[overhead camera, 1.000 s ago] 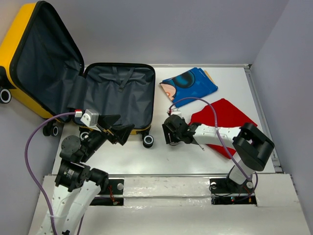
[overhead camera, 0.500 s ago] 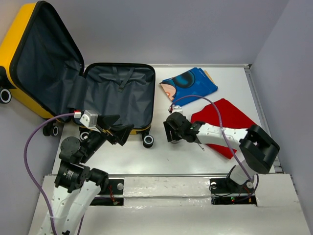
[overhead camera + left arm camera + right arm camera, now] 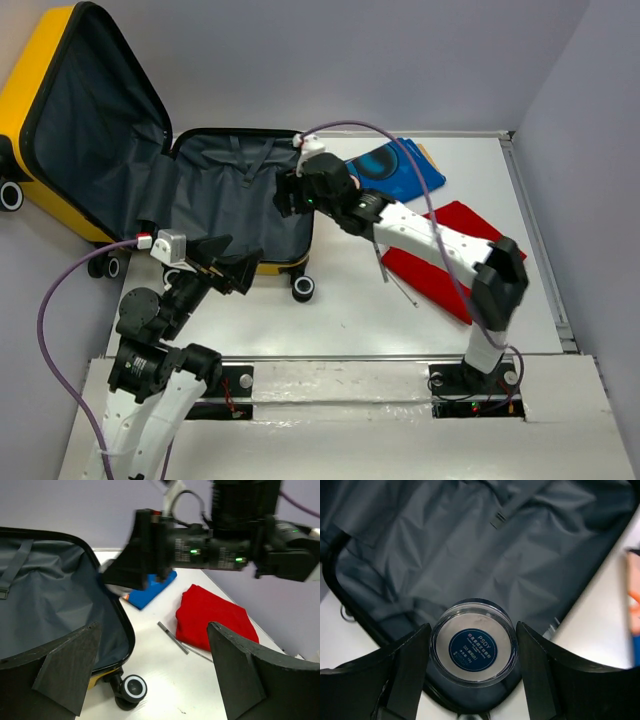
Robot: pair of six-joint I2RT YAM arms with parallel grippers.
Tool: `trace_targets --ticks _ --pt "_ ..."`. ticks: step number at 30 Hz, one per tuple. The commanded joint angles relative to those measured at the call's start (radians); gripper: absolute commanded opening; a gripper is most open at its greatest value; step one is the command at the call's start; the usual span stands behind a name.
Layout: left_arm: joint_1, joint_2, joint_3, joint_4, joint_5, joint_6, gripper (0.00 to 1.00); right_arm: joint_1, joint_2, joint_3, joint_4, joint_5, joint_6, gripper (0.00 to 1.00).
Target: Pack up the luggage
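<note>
The luggage (image 3: 40, 90) is a yellow suitcase lying open at the back left, its dark grey lining (image 3: 235, 190) facing up. My right gripper (image 3: 300, 195) hangs over the right half of the lining. In the right wrist view it (image 3: 472, 652) is shut on a round clear jar (image 3: 473, 649) with a blue label, above the lining (image 3: 445, 540) near the case's rim. My left gripper (image 3: 235, 262) stands open at the case's front edge with nothing between its fingers (image 3: 153, 625). The left wrist view shows the luggage (image 3: 50, 600) at its left.
A folded red cloth (image 3: 455, 250) lies right of the case, with a blue printed item (image 3: 400, 170) behind it. A thin grey pen (image 3: 395, 285) rests on the white table beside the red cloth (image 3: 215, 617). A caster wheel (image 3: 134, 688) sticks out at the case's front corner.
My right arm has swung from the table to the right of the case up and left to above the lining, carrying the jar. The left gripper has hardly moved.
</note>
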Motion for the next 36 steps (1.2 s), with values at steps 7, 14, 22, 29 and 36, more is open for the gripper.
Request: trace_targets --ticks 7,14,22,29,36 --pt "-0.014 -0.029 0.02 -0.012 -0.097 -0.007 0.99 0.019 0.494 0.496 0.022 -0.165 -0.037 0.4" --pt "-0.012 -0.026 0.017 -0.007 -0.088 -0.009 0.99 0.019 0.621 0.719 -0.017 -0.262 0.003 0.85" --pt "-0.012 -0.013 0.017 -0.006 -0.082 -0.007 0.99 0.019 0.352 0.444 -0.046 -0.07 -0.042 0.75" --pt "-0.02 -0.023 0.014 0.0 -0.073 -0.006 0.99 -0.064 -0.211 -0.427 0.005 0.074 0.087 0.07" --pt "-0.031 -0.003 0.011 0.005 -0.057 -0.006 0.99 -0.076 -0.586 -0.87 -0.087 0.041 0.311 0.11"
